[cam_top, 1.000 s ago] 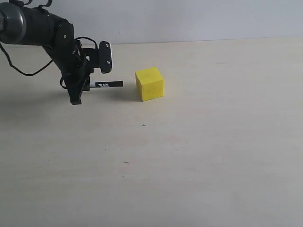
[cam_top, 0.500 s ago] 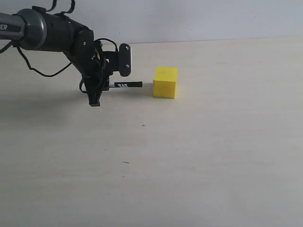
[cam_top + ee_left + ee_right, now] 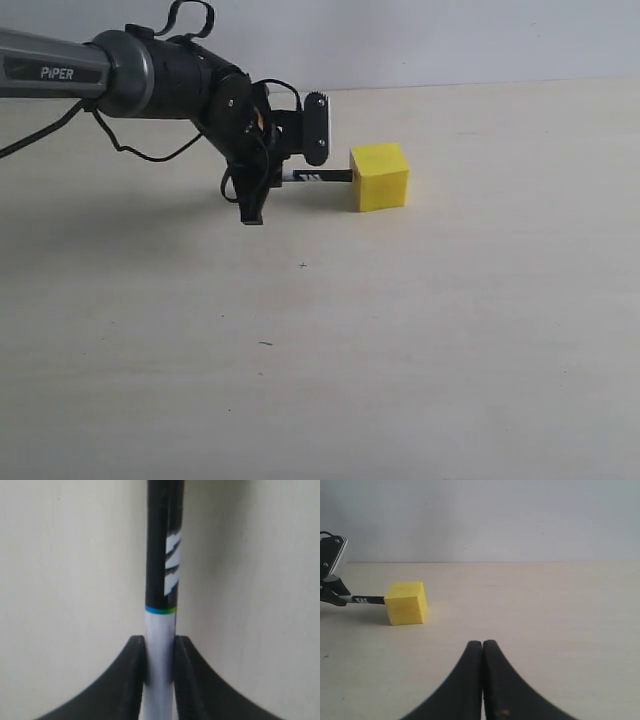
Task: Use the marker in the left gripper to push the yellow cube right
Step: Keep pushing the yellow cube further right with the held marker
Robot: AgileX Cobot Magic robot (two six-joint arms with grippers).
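Note:
The yellow cube (image 3: 379, 176) sits on the pale table (image 3: 420, 320), right of centre at the back. My left gripper (image 3: 268, 182) is shut on the marker (image 3: 318, 177), which lies level and points right. Its black tip touches the cube's left face. In the left wrist view the two black fingers (image 3: 134, 670) clamp the white barrel of the marker (image 3: 161, 630), and the black cap half runs out of frame; the cube is not in that view. The right wrist view shows the cube (image 3: 406, 603) and the marker (image 3: 366, 600) far off, with my right gripper (image 3: 482, 645) shut on nothing.
The black-and-grey arm marked PiPER (image 3: 90, 70) reaches in from the left with its black cable (image 3: 150, 152) looping under it. A pale wall (image 3: 450, 40) stands behind the table's far edge. The right arm is out of the exterior view.
The left arm has swept right with the marker in its grip. The yellow cube has slid right, turning a little, with the marker tip against it.

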